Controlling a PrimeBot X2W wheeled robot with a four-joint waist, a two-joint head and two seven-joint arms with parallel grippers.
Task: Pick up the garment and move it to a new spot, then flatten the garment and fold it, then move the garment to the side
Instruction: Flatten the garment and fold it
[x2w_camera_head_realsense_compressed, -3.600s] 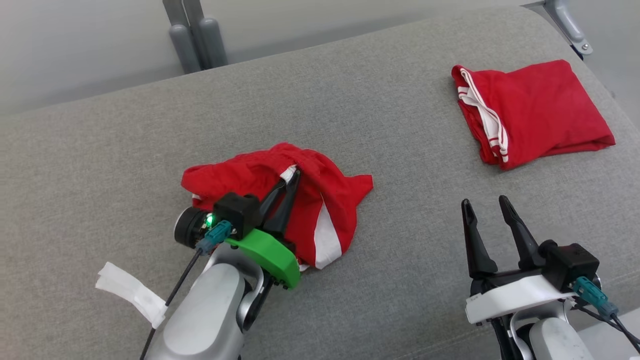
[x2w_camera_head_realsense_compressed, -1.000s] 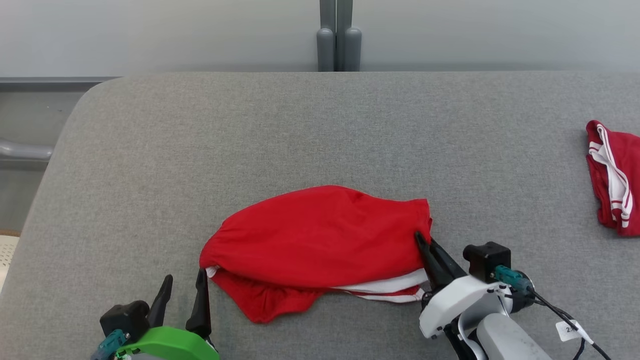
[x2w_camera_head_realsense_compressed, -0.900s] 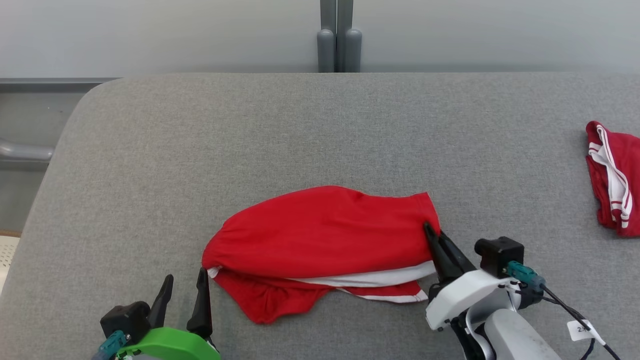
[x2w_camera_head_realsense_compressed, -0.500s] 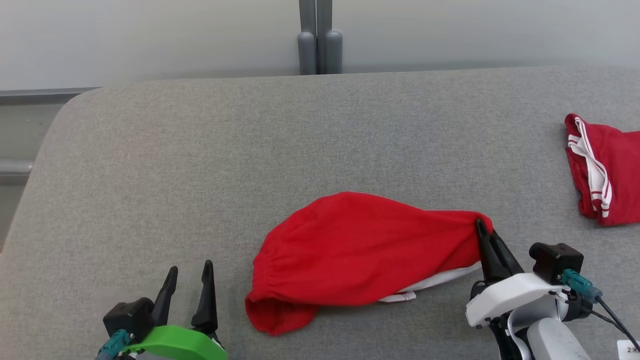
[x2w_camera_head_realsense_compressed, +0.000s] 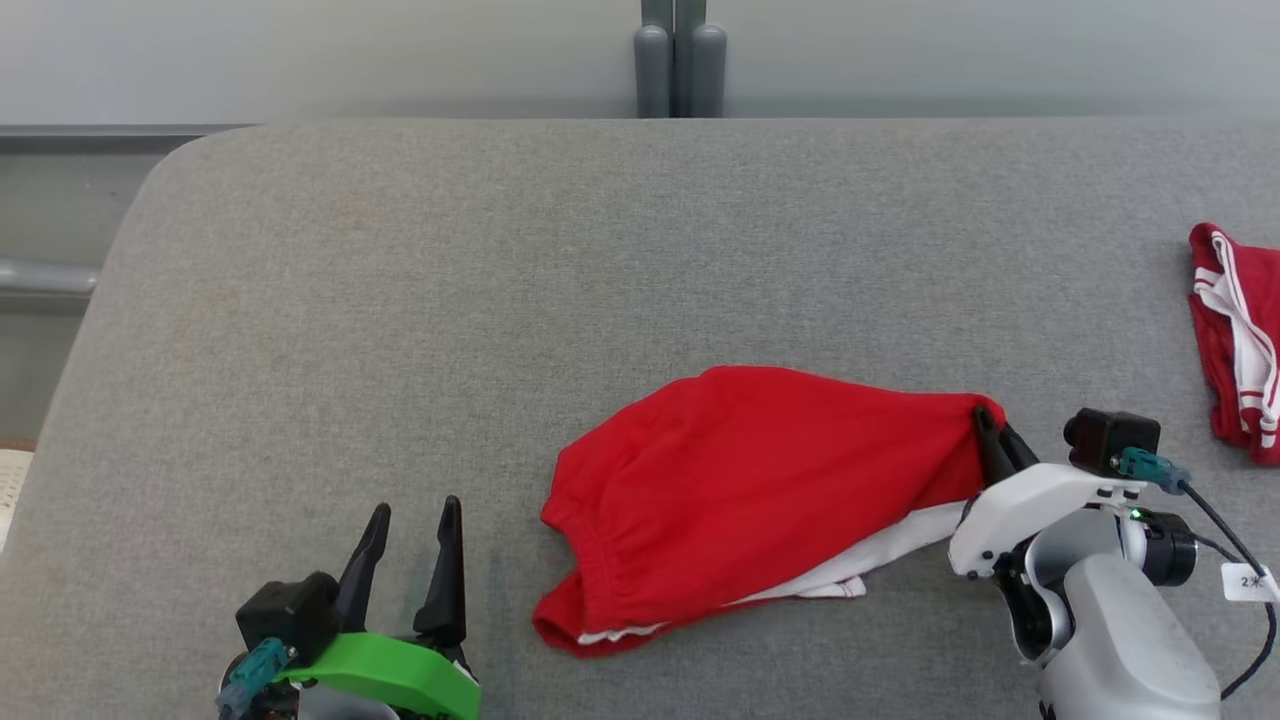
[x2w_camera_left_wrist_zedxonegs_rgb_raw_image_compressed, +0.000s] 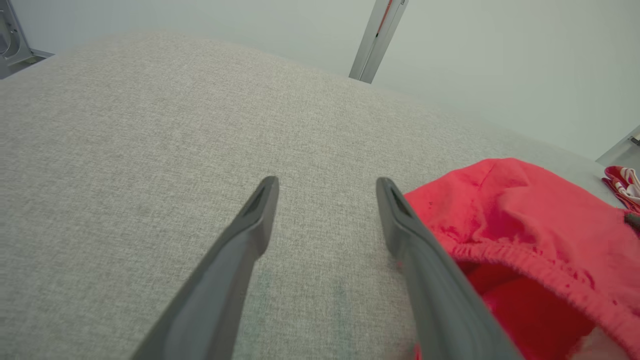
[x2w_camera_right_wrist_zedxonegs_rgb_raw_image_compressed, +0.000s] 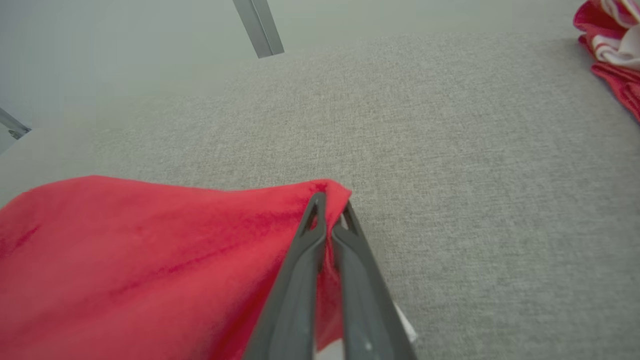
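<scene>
The garment (x2w_camera_head_realsense_compressed: 760, 490) is a pair of red shorts with white trim, lying on the grey padded table (x2w_camera_head_realsense_compressed: 500, 300) at front centre-right. My right gripper (x2w_camera_head_realsense_compressed: 985, 420) is shut on its right corner, lifting that edge a little. In the right wrist view the right gripper (x2w_camera_right_wrist_zedxonegs_rgb_raw_image_compressed: 330, 202) pinches the red cloth (x2w_camera_right_wrist_zedxonegs_rgb_raw_image_compressed: 150, 260) between its tips. My left gripper (x2w_camera_head_realsense_compressed: 412, 518) stands open at the front left, apart from the elastic waistband end. In the left wrist view the left gripper (x2w_camera_left_wrist_zedxonegs_rgb_raw_image_compressed: 325, 185) has nothing between its fingers, and the shorts (x2w_camera_left_wrist_zedxonegs_rgb_raw_image_compressed: 525, 225) lie just to its right.
A second red garment with white stripes (x2w_camera_head_realsense_compressed: 1235, 340) lies folded at the table's far right edge, also seen as the folded red garment (x2w_camera_right_wrist_zedxonegs_rgb_raw_image_compressed: 610, 45). A grey post (x2w_camera_head_realsense_compressed: 680, 60) stands behind the table. The table's rounded left edge (x2w_camera_head_realsense_compressed: 110, 290) drops off to the floor.
My right gripper has pulled the garment's corner to the right, stretching the shorts out and dragging them across the table. The left gripper stays open and low. The head camera has shifted.
</scene>
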